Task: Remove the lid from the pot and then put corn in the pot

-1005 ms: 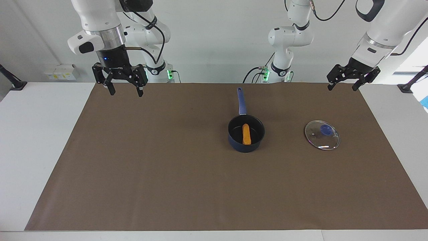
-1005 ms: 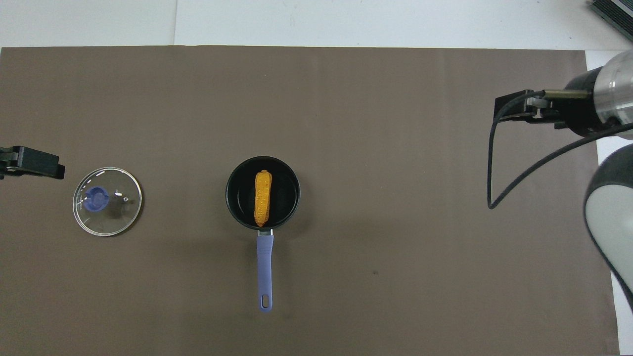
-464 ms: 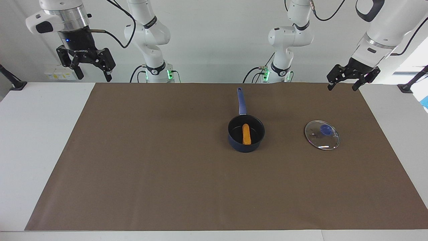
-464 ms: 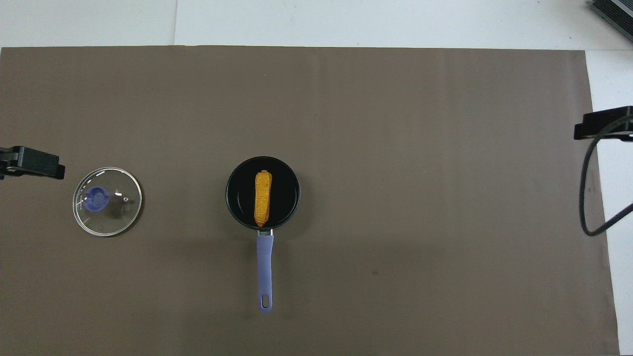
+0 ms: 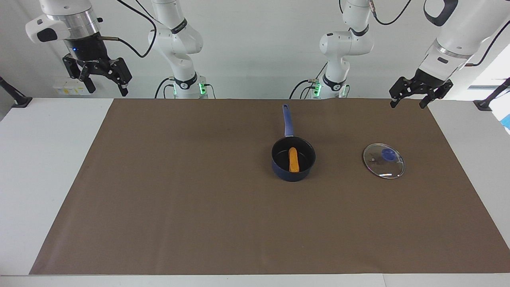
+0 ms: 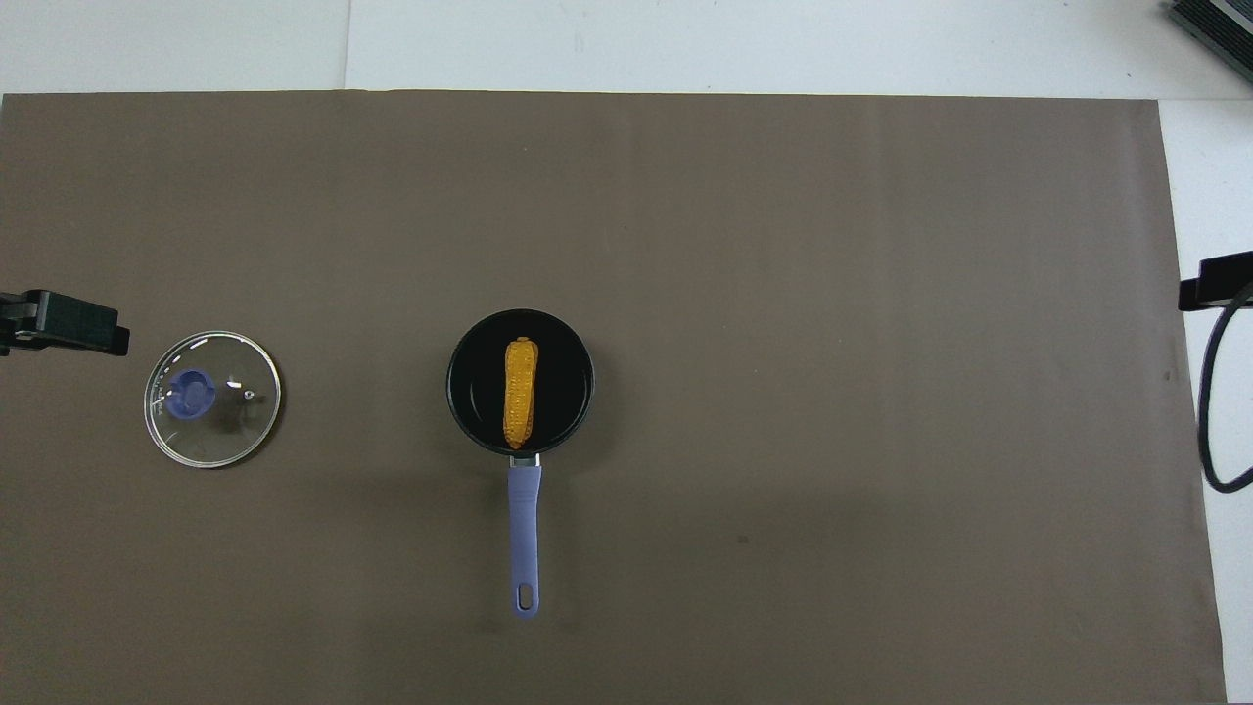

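Observation:
The dark blue pot (image 5: 293, 164) (image 6: 464, 411) stands mid-table, its long blue handle (image 5: 287, 120) (image 6: 525, 529) pointing toward the robots. The yellow-orange corn (image 5: 293, 159) (image 6: 520, 392) lies inside it. The clear glass lid (image 5: 383, 160) (image 6: 212, 399) with its blue knob lies flat on the mat beside the pot, toward the left arm's end. My left gripper (image 5: 410, 99) is open and empty, raised at the left arm's end of the mat; only its tip (image 6: 61, 323) shows in the overhead view. My right gripper (image 5: 104, 84) is open and empty, raised high over the right arm's end of the table.
A brown mat (image 5: 199, 199) (image 6: 783, 294) covers most of the white table (image 5: 40, 159). A black cable (image 6: 1214, 431) of the right arm hangs at the table's edge in the overhead view.
My right gripper has risen and drawn back from over the mat's corner to beyond the mat at its own end of the table. The left arm, pot, corn and lid have not moved.

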Motion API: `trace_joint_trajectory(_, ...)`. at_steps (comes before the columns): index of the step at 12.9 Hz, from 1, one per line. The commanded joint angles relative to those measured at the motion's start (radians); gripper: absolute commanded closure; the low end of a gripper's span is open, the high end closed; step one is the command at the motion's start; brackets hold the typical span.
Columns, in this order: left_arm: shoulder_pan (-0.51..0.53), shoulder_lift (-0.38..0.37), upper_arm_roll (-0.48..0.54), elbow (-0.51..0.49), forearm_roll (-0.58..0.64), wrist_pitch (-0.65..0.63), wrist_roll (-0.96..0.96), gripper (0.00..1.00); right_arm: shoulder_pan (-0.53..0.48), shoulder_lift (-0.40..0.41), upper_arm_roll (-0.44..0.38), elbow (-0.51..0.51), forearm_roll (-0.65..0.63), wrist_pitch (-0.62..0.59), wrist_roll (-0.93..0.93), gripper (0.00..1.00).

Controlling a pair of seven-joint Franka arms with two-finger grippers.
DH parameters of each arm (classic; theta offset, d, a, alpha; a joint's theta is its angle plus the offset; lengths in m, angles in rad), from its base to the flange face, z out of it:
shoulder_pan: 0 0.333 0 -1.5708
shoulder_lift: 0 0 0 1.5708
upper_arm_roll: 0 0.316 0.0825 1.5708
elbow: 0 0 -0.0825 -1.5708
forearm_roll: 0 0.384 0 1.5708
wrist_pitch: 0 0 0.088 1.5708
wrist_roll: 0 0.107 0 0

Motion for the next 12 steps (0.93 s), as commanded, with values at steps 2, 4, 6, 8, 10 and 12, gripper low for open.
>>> trace_joint_trajectory(2, -0.008, -0.011, 0.008, -0.01, -0.007, -0.006, 0.005, 0.0, -0.012, -0.048, 0.004, -0.075, 0.005, 0.004, -0.025, 0.0)
trace_joint_trajectory(4, -0.008, -0.011, 0.008, -0.009, -0.007, -0.006, 0.005, 0.0, -0.014, -0.046, 0.004, -0.074, 0.005, 0.005, -0.026, 0.0)
trace_joint_trajectory(6, -0.008, -0.011, 0.008, -0.01, -0.007, -0.006, 0.007, 0.0, -0.012, -0.048, 0.004, -0.075, 0.005, 0.007, -0.025, 0.0)
trace_joint_trajectory(8, -0.008, -0.011, 0.008, -0.009, -0.007, -0.006, 0.007, 0.0, -0.014, -0.046, 0.004, -0.092, 0.005, 0.011, -0.025, 0.0)
trace_joint_trajectory(10, -0.008, -0.011, 0.008, -0.009, -0.007, -0.006, 0.008, 0.0, -0.014, -0.043, 0.004, -0.086, 0.005, 0.001, -0.023, 0.0)
trace_joint_trajectory(12, -0.008, -0.011, 0.008, -0.009, -0.007, -0.006, 0.012, 0.0, -0.012, -0.038, 0.005, -0.08, 0.005, 0.002, -0.022, 0.0)
